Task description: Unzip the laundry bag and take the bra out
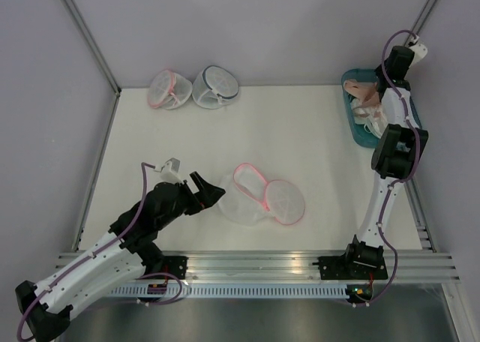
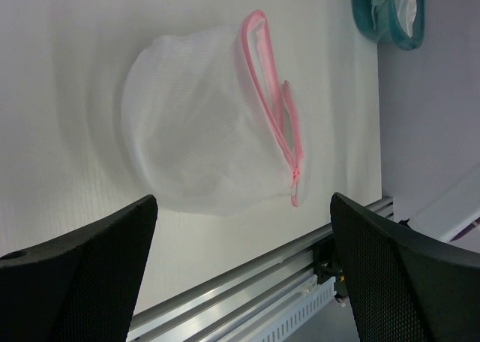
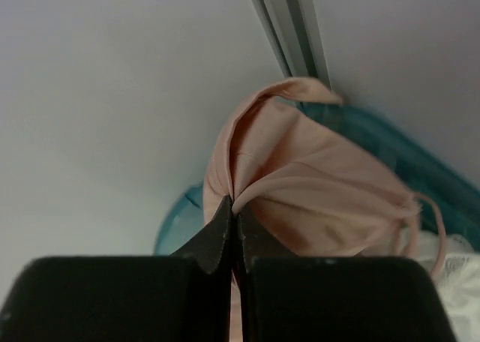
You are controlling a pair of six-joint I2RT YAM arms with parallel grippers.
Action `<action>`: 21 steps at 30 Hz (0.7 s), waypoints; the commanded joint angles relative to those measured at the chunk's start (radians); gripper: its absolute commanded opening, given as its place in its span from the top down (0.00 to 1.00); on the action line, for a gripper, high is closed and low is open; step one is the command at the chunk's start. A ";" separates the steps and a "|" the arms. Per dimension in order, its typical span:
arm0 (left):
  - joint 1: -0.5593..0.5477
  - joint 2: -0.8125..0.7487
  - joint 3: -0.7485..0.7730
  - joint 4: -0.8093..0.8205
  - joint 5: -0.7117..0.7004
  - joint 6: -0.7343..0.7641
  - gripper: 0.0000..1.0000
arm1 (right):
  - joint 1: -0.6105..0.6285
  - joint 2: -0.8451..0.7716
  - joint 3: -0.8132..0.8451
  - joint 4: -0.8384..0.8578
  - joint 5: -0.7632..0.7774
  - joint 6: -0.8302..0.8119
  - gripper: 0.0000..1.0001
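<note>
- I am looking at the small white see-through mesh laundry bag point(image 1: 262, 196) with a pink zipper rim. It is lying unzipped and open in the middle of the white table point(image 1: 300, 132).
- My left gripper point(image 1: 212, 186) is sitting just beside the laundry bag, at its 9 o'clock. Its jaws are spread wide and holding nothing.
- My right gripper point(image 3: 235, 207) is pinching the soft pale pink bra point(image 3: 300, 192) tight.
- The bra is hanging over the teal plastic tray point(image 1: 349, 106) at the table's 2 o'clock.
- A pink-trimmed mesh pouch point(image 1: 166, 88) and a grey-trimmed mesh pouch point(image 1: 216, 85) are sitting at 11 o'clock.
</note>
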State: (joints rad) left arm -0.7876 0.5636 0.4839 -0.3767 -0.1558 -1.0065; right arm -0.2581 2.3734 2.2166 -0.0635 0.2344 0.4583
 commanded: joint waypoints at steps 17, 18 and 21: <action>-0.002 -0.134 -0.001 0.045 0.013 0.011 0.00 | 0.040 -0.299 -0.135 -0.295 -0.156 -0.001 0.02; -0.002 -0.139 0.007 0.042 0.015 0.025 0.00 | 0.055 -0.345 -0.191 -0.298 -0.161 -0.015 0.02; -0.002 -0.151 0.045 0.039 0.016 0.051 0.00 | 0.106 -0.541 -0.349 -0.300 -0.230 -0.047 0.02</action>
State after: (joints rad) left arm -0.7879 0.4294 0.4622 -0.3656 -0.1497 -1.0035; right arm -0.2092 2.0903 1.9591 -0.3599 0.0845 0.4591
